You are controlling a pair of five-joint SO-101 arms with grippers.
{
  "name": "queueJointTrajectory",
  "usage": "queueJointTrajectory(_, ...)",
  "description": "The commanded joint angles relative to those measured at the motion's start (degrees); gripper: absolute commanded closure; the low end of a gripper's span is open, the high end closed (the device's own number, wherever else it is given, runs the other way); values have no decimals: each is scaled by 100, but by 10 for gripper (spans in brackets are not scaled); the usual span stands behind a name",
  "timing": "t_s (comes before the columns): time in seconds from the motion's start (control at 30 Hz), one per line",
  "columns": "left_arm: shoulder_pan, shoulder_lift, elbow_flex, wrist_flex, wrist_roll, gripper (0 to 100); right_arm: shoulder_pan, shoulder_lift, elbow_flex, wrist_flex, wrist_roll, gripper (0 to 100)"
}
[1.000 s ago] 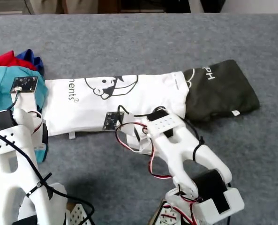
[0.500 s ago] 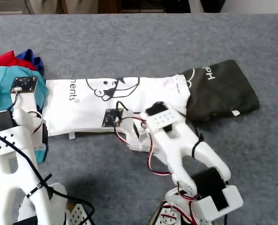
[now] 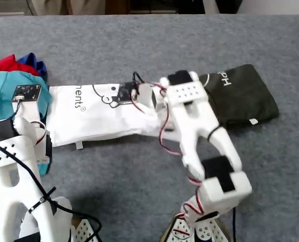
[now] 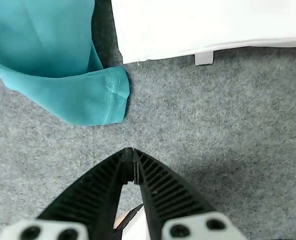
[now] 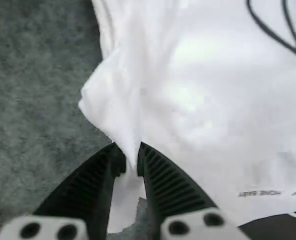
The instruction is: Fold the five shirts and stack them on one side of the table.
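Observation:
A white shirt (image 3: 88,113) with a black drawing lies in a long strip across the middle of the grey table. My right gripper (image 5: 131,156) is shut on a fold of its near edge (image 5: 119,107), held bunched above the shirt's right half beside the right arm (image 3: 187,108). A black folded shirt (image 3: 242,96) lies at the strip's right end. Teal (image 3: 0,93), red (image 3: 5,64) and blue (image 3: 36,63) shirts are heaped at the left. My left gripper (image 4: 133,159) is shut and holds nothing, low over bare table near the teal hem (image 4: 105,97) and the white shirt's corner (image 4: 152,35).
The left arm (image 3: 15,166) stands at the front left, partly over the teal shirt. Grey table (image 3: 139,45) lies bare beyond the shirts. A small white tag (image 4: 203,58) sticks out from the white shirt's near edge.
The right arm has swung from the shirt's near edge toward the far side, pulling the pinched white cloth up and over. The left arm has stayed put.

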Motion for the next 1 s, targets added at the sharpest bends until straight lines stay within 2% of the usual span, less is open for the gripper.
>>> queueJointTrajectory(0.0, -53, -127, -193, 9, 44, 979, -154, 462, -980, 44, 70, 997)
queueJointTrajectory(0.2, -53, -127, -193, -9, 26, 979, -435, 1332, -1780, 44, 633, 997)
queueJointTrajectory(0.4, -9, -136, -193, -9, 26, 979, -629, 1851, -2343, 26, 703, 989)
queueJointTrajectory(0.47, -9, -136, -193, -9, 18, 979, -611, 1903, -2413, 44, 686, 931)
queueJointTrajectory(0.5, -9, -136, -193, -9, 18, 979, -585, 1912, -2413, 97, 642, 871)
queueJointTrajectory(0.57, -9, -136, -193, -9, 18, 979, -479, 1930, -2475, 431, 290, 765)
queueJointTrajectory(0.6, -9, -136, -193, -9, 18, 979, -444, 1921, -2519, 492, 193, 749)
queueJointTrajectory(0.8, 237, -136, -193, -9, 18, 979, -295, 1525, -3292, 1002, 158, 821)
queueJointTrajectory(0.97, 369, -136, -193, -9, 18, 979, -286, 1103, -4004, 1758, 158, 836)
